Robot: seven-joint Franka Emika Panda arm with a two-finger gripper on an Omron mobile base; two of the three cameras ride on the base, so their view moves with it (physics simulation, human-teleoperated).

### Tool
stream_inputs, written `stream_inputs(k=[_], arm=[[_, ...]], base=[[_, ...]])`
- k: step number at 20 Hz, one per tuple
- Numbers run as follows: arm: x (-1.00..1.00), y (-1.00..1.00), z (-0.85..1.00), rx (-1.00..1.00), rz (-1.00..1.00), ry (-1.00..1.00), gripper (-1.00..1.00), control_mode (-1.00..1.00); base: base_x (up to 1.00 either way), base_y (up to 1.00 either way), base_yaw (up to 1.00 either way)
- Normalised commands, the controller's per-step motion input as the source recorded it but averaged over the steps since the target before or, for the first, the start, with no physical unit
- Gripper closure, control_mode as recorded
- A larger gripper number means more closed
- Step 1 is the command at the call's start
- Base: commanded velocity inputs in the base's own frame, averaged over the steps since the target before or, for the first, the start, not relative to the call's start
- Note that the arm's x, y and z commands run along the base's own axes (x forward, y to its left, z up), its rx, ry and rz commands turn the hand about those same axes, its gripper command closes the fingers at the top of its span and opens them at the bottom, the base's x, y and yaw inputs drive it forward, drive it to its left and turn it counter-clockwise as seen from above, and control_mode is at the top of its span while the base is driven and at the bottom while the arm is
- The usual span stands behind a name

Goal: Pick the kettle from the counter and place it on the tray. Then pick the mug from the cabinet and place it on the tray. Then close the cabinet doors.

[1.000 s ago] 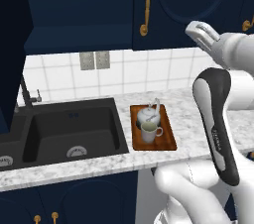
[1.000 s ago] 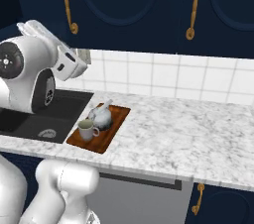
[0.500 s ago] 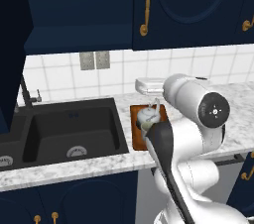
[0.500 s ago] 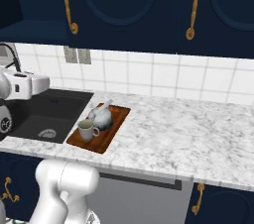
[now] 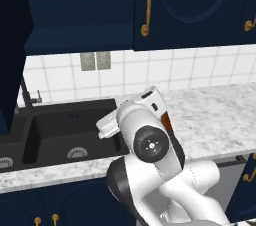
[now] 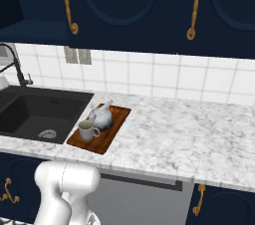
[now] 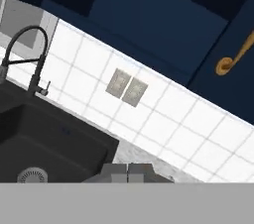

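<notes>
1. While the arm folds low in front of the counter (image 6: 199, 134), the gripper (image 7: 127, 172) shows in the hand view with both finger tips pressed together, nothing between them.
2. Hand view is rolled; it looks at the black sink (image 7: 44, 143), the curved black faucet (image 7: 22, 54), the white tiled wall and a double wall outlet (image 7: 127, 87).
3. Kettle (image 6: 101, 116) sits on the tray (image 6: 115, 124), at the end nearer the wall.
4. Mug (image 6: 87, 130) stands upright on the same tray, just in front of the kettle, apparently touching it; handle toward the right.
5. Tray lies on the counter just right of the sink, long side running toward the wall.
6. Cabinet doors (image 6: 124, 5) with gold handles (image 6: 69, 5) appear flush over the tray; farther left, the cabinet (image 5: 75, 10) has a dark panel (image 5: 10, 50) reaching down beside the sink; cannot tell its angle.
</notes>
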Motion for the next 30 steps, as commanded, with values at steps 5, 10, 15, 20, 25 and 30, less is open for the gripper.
stream_inputs(k=[5,10,15,20,25,30], arm=[[-0.01,0.33,-0.35,-0.5,0.08,-0.12,1.0,-1.0],[-0.17,0.55,-0.11,-0.49,0.05,-0.17,1.0,-1.0],[-0.18,0.65,-0.13,-0.26,0.03,-0.05,1.0,-1.0],[-0.34,0.99,0.0,-0.32,0.0,-0.11,1.0,-1.0],[-0.07,0.82,-0.16,-0.32,-0.1,-0.02,1.0,-1.0],[0.05,0.81,-0.38,-0.38,-0.1,-0.17,1.0,-1.0]], base=[[0.0,0.0,0.0],[0.0,0.0,0.0],[0.0,0.0,0.0],[0.0,0.0,0.0],[0.0,0.0,0.0],[0.0,0.0,0.0]])
